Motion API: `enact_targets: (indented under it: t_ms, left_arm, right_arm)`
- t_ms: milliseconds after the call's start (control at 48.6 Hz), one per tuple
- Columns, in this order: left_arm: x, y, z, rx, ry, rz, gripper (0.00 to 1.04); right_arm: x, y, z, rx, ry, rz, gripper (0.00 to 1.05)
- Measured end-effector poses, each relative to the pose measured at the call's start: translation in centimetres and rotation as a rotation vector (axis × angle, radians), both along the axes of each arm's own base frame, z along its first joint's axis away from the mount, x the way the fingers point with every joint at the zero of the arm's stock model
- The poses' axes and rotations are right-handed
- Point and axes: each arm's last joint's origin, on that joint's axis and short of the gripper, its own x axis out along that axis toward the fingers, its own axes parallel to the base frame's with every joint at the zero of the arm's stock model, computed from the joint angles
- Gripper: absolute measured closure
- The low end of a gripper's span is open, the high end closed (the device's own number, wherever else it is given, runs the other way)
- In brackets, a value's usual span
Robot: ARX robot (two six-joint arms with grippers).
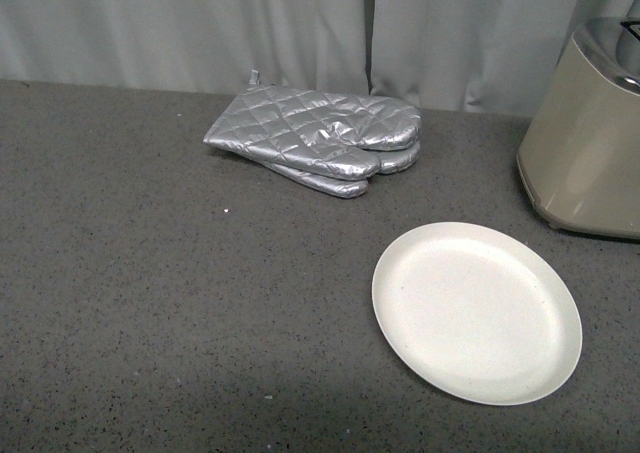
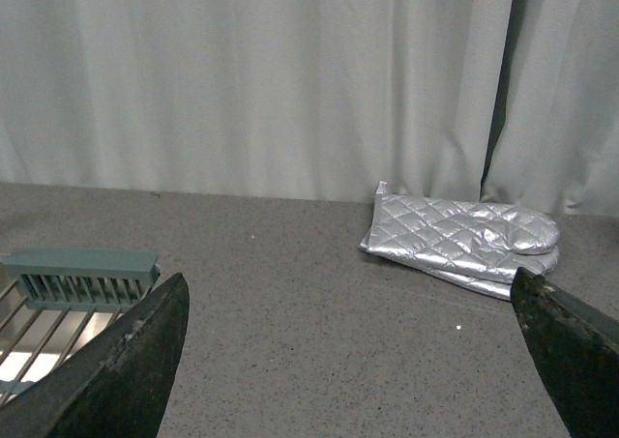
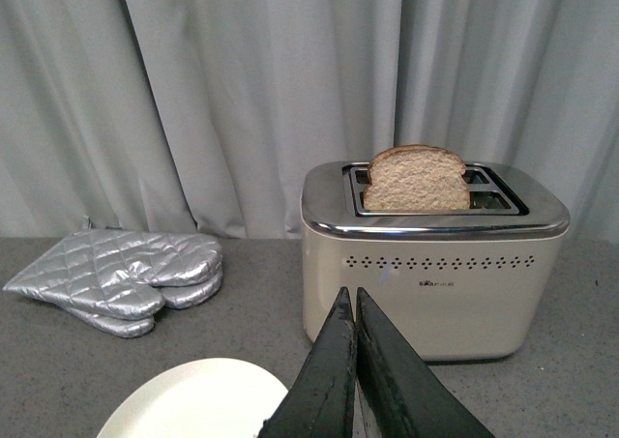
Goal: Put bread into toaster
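The beige toaster [image 3: 430, 264] with a chrome slotted top stands on the grey table; in the front view only part of it [image 1: 590, 143] shows at the right edge. The slice of light brown bread [image 3: 417, 180] stands upright in one of its slots, top half sticking out. My right gripper [image 3: 351, 301] is shut and empty, in front of the toaster and apart from it. My left gripper [image 2: 353, 303] is open and empty, its two dark fingers [image 2: 126, 361] wide apart above bare table. Neither arm shows in the front view.
A round white plate [image 1: 476, 311] lies bare in front of the toaster; its rim shows in the right wrist view [image 3: 193, 399]. Silver quilted oven mitts [image 1: 315, 138] lie at the back by the grey curtain. A green-grey wire rack [image 2: 68, 293] sits beside the left gripper.
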Motion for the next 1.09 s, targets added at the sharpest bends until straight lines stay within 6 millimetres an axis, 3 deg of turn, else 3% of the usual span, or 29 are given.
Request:
enact_targets:
  t_ms: [206, 350, 474, 680, 1091]
  left_arm:
    - [0.0, 0.0, 0.0, 0.0, 0.0, -0.002, 0.07]
    - [0.0, 0.0, 0.0, 0.0, 0.0, -0.002, 0.07]
    - [0.0, 0.0, 0.0, 0.0, 0.0, 0.0, 0.07]
    - [0.0, 0.0, 0.0, 0.0, 0.0, -0.002, 0.07]
    - [0.0, 0.0, 0.0, 0.0, 0.0, -0.002, 0.07]
  right_arm:
    - [0.0, 3.3, 0.2, 0.015, -0.007, 0.011, 1.04]
    - [0.0, 3.0, -0.2, -0.019, 0.027, 0.058, 1.03]
    - [0.0, 2.5, 0.0, -0.004, 0.009, 0.037, 0.78]
    - [0.0, 1.1, -0.2, -0.015, 0.024, 0.048, 1.04]
    - [0.0, -1.4, -0.3, -0.013, 0.018, 0.042, 1.04]
